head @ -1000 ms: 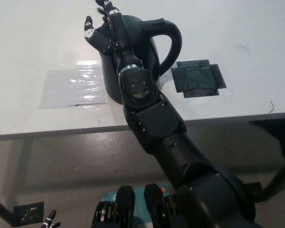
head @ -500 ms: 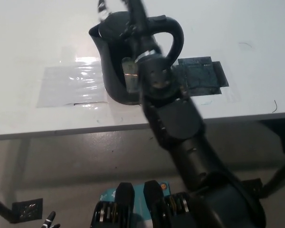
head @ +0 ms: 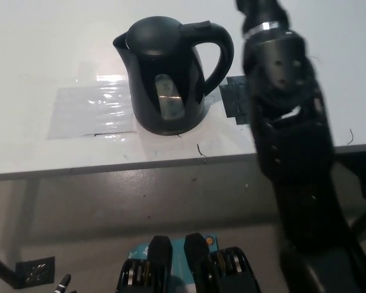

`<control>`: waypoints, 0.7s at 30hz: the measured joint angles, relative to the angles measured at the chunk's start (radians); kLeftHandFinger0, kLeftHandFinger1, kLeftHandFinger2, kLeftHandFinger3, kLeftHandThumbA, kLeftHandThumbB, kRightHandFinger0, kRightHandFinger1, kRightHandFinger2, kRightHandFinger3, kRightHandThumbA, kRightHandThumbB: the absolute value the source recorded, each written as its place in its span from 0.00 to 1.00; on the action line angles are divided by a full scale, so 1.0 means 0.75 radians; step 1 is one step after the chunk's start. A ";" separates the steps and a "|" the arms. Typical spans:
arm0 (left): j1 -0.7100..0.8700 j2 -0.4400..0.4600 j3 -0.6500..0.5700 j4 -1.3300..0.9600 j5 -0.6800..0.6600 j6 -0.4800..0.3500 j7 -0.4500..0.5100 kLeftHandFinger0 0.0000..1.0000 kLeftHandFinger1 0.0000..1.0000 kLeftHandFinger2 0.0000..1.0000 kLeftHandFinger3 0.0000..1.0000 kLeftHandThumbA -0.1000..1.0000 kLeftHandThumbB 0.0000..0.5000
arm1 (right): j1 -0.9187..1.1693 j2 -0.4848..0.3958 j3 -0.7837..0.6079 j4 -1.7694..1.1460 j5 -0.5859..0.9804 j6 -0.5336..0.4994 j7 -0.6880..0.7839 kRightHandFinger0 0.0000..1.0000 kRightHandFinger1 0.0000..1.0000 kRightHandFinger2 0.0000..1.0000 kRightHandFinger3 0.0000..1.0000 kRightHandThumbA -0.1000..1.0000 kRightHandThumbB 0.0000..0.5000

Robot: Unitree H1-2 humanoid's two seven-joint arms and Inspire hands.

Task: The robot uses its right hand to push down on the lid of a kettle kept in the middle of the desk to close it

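Head view: kettle (head: 169,76) upright on the desk (head: 43,49), lid (head: 154,29) down.
Black right arm (head: 287,110) rises beside its handle (head: 218,49), apart; hand out of frame, state unknowable.

Kettle (head: 168,76): stood on the desk (head: 36,49) — lid (head: 154,29) down.
Right arm (head: 290,122): right of the kettle, apart from it.
Tape patch (head: 235,97): between them.

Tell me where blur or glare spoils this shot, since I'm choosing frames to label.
Head view: the black right arm is smeared by motion blur, its edges soft, and its hand is cut off by the top edge. The kettle is sharp. Glare flares on the clear plastic sheet on the desk and on the kettle's water window.
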 measured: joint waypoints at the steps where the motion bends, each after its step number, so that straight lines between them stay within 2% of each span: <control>1: 0.000 0.000 0.000 0.000 0.000 0.000 0.000 1.00 1.00 1.00 1.00 1.00 0.25 | 0.021 -0.012 0.004 -0.052 0.003 0.014 0.010 1.00 1.00 1.00 1.00 0.46 0.17; 4: 0.000 0.000 0.003 0.000 -0.001 0.001 0.000 1.00 1.00 1.00 1.00 1.00 0.27 | 0.124 -0.053 0.022 -0.216 0.015 0.047 0.032 1.00 1.00 1.00 1.00 0.47 0.13; 7: 0.000 0.000 0.008 0.000 -0.001 0.001 0.000 1.00 1.00 1.00 1.00 1.00 0.28 | 0.258 -0.094 0.039 -0.366 0.032 0.073 0.049 1.00 1.00 1.00 1.00 0.48 0.16; 9: -0.001 0.000 0.012 0.000 -0.001 0.001 0.000 1.00 1.00 1.00 1.00 1.00 0.27 | 0.354 -0.125 0.050 -0.475 0.039 0.094 0.062 1.00 1.00 1.00 1.00 0.48 0.16; 10: -0.001 0.000 0.014 0.000 -0.001 0.001 0.000 1.00 1.00 1.00 1.00 1.00 0.24 | 0.401 -0.140 0.055 -0.523 0.042 0.104 0.067 1.00 1.00 1.00 1.00 0.48 0.11; 12: -0.001 0.000 0.021 0.000 -0.001 0.001 0.000 1.00 1.00 1.00 1.00 1.00 0.24 | 0.510 -0.178 0.062 -0.631 0.051 0.121 0.081 1.00 1.00 1.00 1.00 0.48 0.14; 19: -0.002 0.009 0.075 -0.001 -0.008 0.002 -0.001 1.00 1.00 1.00 1.00 1.00 0.21 | 1.010 -0.356 0.064 -0.973 0.108 0.163 0.159 1.00 1.00 1.00 1.00 0.50 0.11; 20: -0.001 0.012 0.082 -0.004 -0.011 0.002 -0.002 1.00 1.00 1.00 1.00 1.00 0.21 | 1.098 -0.386 0.064 -1.015 0.124 0.167 0.175 1.00 1.00 1.00 1.00 0.48 0.12; 21: 0.001 0.014 0.088 -0.008 -0.013 0.003 -0.002 1.00 1.00 1.00 1.00 1.00 0.21 | 1.168 -0.411 0.064 -1.045 0.135 0.168 0.190 1.00 1.00 1.00 1.00 0.43 0.09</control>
